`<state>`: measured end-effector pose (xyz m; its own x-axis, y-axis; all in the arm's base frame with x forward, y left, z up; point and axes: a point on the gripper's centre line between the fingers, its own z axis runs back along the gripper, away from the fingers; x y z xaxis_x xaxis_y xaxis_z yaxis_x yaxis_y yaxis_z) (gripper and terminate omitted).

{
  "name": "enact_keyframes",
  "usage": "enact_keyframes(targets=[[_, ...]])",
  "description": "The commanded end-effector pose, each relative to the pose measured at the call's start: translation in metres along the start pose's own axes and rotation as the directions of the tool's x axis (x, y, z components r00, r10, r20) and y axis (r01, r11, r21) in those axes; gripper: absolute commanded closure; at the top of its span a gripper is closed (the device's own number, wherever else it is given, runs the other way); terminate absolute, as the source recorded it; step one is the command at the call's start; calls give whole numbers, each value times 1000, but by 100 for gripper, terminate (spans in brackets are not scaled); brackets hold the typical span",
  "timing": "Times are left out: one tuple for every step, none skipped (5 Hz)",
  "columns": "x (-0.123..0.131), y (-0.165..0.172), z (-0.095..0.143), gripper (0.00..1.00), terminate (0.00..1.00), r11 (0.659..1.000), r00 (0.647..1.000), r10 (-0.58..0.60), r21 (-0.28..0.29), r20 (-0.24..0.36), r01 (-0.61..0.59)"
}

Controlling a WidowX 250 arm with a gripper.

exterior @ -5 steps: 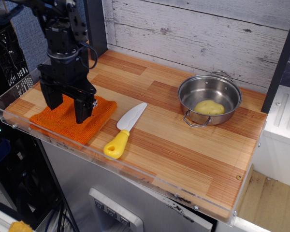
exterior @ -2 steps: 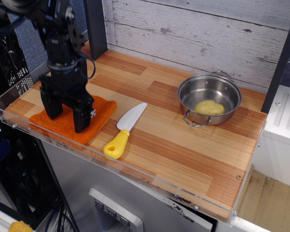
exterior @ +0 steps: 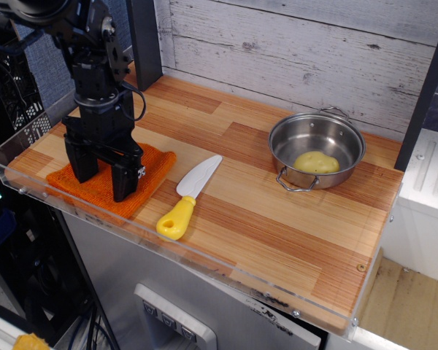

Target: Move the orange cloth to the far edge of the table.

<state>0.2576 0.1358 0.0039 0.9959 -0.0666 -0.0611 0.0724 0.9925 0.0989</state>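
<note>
The orange cloth (exterior: 150,164) lies flat at the near left corner of the striped wood table (exterior: 263,219), close to the clear acrylic rim. My black gripper (exterior: 102,184) points straight down over the middle of the cloth. Its two fingers are spread apart, with the tips at or just above the cloth surface. The arm hides the cloth's centre. Nothing is held between the fingers.
A white knife with a yellow handle (exterior: 187,196) lies just right of the cloth. A steel pot (exterior: 317,149) with a yellow object inside stands at the back right. A dark post (exterior: 144,40) rises at the table's back left corner before a whitewashed plank wall.
The gripper has dropped lower onto the cloth and shifted slightly toward the near edge. The cloth, knife and pot have not moved.
</note>
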Motion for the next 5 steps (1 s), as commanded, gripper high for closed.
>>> enact_keyframes(targets=[[-1,-8,-22,0,0,1000,998,-16,-3,-61,16],[15,-6,-21,0,0,1000,999,-9,-18,-47,8],[34,0,-24,0,0,999,999,3,-47,-34,-5],[61,0,-28,0,0,997,1000,-5,-78,-23,3],[90,-11,-29,0,0,993,999,-36,-117,-1,35]])
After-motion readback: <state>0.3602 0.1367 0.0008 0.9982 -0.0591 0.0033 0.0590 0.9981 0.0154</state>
